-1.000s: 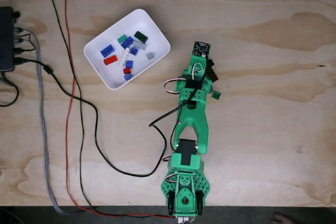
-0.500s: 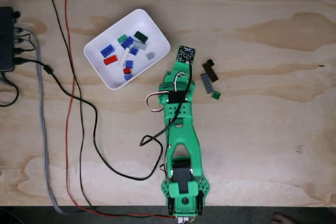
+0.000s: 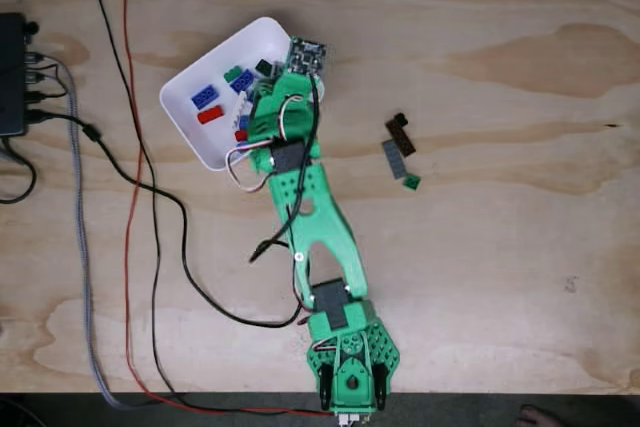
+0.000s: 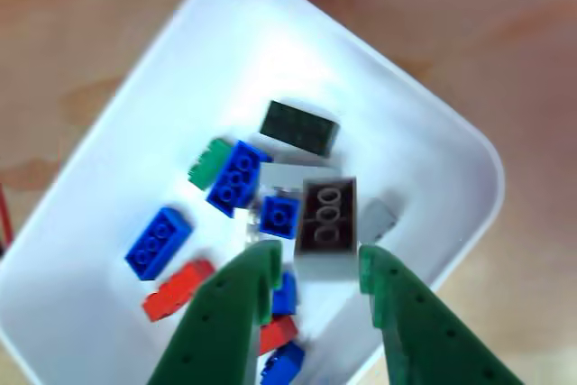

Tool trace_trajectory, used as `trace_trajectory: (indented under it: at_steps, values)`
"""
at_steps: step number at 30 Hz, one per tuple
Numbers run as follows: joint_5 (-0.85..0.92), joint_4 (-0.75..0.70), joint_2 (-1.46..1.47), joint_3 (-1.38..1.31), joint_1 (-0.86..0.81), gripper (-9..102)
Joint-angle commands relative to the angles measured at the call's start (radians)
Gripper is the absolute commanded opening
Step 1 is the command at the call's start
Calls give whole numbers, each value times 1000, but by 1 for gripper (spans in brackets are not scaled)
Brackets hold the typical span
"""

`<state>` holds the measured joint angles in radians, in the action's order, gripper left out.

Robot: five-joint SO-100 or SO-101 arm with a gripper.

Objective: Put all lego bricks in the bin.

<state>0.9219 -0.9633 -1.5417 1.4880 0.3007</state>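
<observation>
Hovering over the bin [image 4: 433, 123], the gripper [image 4: 315, 268] has its fingers [image 4: 236, 295] narrowed around a grey brick [image 4: 326, 223], positioned for release among bricks already inside, while four bricks [image 3: 399, 150] remain on the surface [image 3: 500, 247] to the right.

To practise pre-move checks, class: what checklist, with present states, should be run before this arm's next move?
1. Fingers above the bin: ok.
2. Grey brick between the fingers, firmly gripped: cannot tell.
3. Brick over the bin's inside, not its rim: ok.
4. All bricks off the table: not ok; a brown brick, small black brick, grey plate and green piece lie outside.
5. Cables apart from the bin: ok.
</observation>
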Motion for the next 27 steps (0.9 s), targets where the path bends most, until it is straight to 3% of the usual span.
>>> trace_trajectory:
  at_steps: [1, 5, 8, 10, 14, 19, 27]
  values:
    - [-49, 28, -32, -6, -11, 18]
    - [-106, 120, -288, 123, -29, 23]
    - [-28, 107, -574, 233, -77, 23]
    - [110, 40, -764, 333, -124, 23]
    - [626, -69, -968, 739, -310, 15]
    - [762, 37, -850, 991, -454, 19]
    - [881, 149, -380, 899, -657, 23]
